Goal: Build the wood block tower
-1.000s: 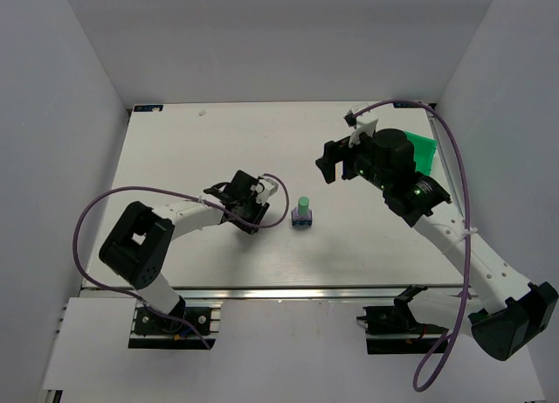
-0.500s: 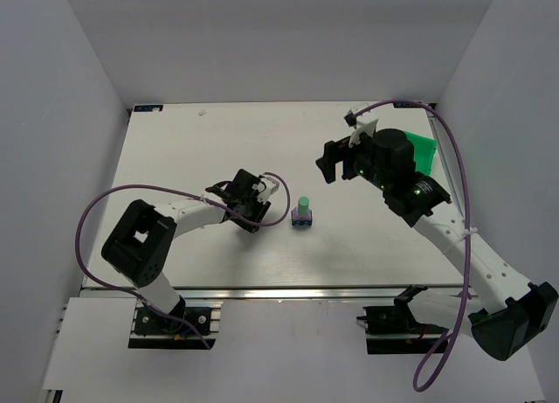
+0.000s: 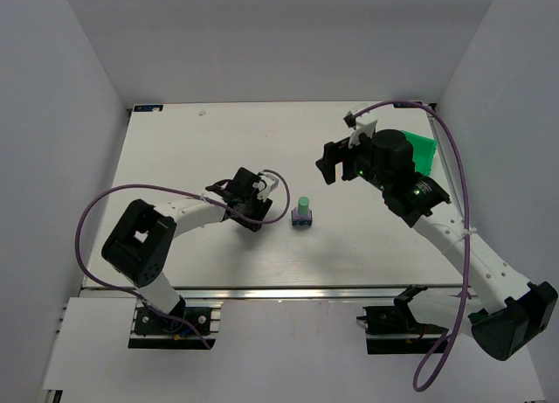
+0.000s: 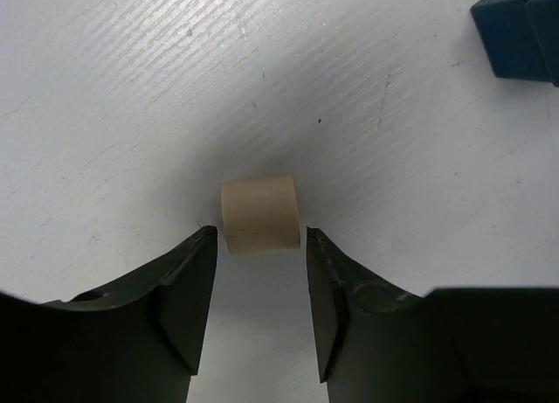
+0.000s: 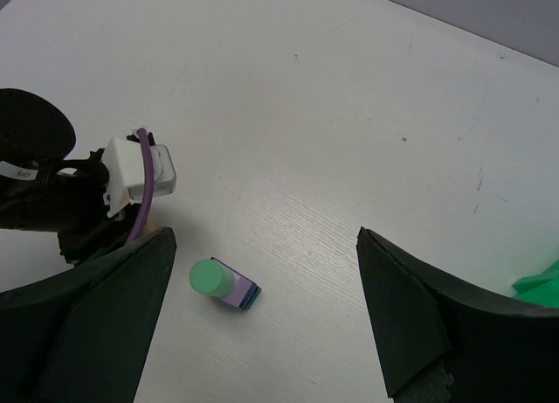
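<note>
Wood block tower [image 3: 302, 212] is standing on the table [image 3: 175, 141], long axis vertical, mint end up, while the left gripper [image 4: 260, 237], jaws slightly parted, is flanking a cream block [image 4: 260, 215] and the right gripper [image 5: 264, 237] is hanging wide open, empty.

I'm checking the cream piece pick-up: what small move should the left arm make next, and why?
Probably close the left gripper on the cream block: the jaws stand apart, a little wider than the block, which lies between their tips.
</note>
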You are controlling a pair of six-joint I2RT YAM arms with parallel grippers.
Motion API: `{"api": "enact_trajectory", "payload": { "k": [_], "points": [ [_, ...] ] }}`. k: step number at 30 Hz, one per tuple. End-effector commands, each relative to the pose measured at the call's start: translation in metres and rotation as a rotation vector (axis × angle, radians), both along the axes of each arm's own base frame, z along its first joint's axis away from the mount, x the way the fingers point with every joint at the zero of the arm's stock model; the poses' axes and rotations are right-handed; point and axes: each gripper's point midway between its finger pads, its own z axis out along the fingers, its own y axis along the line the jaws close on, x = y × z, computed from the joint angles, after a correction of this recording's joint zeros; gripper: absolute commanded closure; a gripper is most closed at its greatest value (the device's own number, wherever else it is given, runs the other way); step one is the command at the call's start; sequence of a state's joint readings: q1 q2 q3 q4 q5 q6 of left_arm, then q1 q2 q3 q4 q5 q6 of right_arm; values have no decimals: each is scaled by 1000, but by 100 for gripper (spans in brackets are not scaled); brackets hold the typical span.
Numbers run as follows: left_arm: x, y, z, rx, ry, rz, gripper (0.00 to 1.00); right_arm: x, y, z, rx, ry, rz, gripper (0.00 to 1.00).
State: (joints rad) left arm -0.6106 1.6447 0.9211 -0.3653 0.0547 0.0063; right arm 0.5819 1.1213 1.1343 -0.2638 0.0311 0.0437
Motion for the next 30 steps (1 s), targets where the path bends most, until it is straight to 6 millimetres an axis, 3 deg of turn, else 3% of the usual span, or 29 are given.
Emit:
{"api": "enact_trajectory", "payload": {
  "k": [1,10,13,14,16,18,23,26,29,30],
  "points": [
    [16,-7,16,-35,-45,37,45,4,-1,7,3,-31,-7,11],
    [16,-9,15,-47,-42,32,63,5,-2,7,2,-33,-9,11],
    [17,-10,17,-44,-42,33,80,5,-2,8,0,-36,-8,11],
    [18,-10,19,-43,-50,31,91,4,-2,7,-1,-34,-7,11],
    [24,-9,32,-51,-95,27,100,3,-2,9,1,-41,-3,11],
    [31,-9,48,-55,-146,10,100,3,-3,11,1,-50,-5,11],
    [47,-25,122,-125,-345,-138,100,1,-3,10,3,-77,5,11],
    [39,-46,168,-179,-446,-344,100,2,-10,6,-6,-81,-27,11],
    [19,-66,191,-236,-470,-583,100,5,-29,3,-6,-81,-136,11],
    [19,-73,209,-259,-500,-629,100,5,-35,-7,-13,-61,-169,11]
  ]
}}
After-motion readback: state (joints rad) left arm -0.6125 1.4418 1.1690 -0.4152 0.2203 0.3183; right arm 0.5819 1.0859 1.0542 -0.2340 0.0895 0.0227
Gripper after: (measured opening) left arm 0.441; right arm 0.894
